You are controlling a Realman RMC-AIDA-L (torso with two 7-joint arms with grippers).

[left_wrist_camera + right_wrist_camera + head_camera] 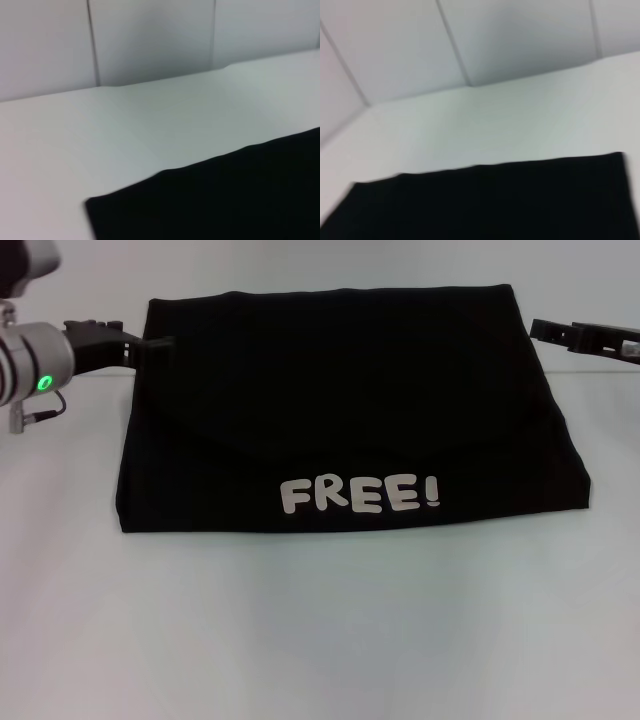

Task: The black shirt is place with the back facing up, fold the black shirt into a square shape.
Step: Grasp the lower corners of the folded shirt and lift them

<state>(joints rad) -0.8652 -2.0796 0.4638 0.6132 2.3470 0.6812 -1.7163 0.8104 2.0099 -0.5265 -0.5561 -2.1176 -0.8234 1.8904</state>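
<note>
Soft black shirt (pixel 340 410) folded into a rough rectangle on the white desk (pixel 320 640).
White "FREE!" faces up; left gripper (pixel 150 343) hovers over its far left corner, right gripper (pixel 545 332) just beside the far right; whether either is apart or together cannot be told.

Your left arm comes in from the left side, silver wrist with a green light on, and the left gripper (pixel 150 342) reaches out flat toward the middle. Your right gripper (pixel 545 331) pokes in from the right edge at about the same height, also lying flat. Can't tell whether either one's open.
</note>
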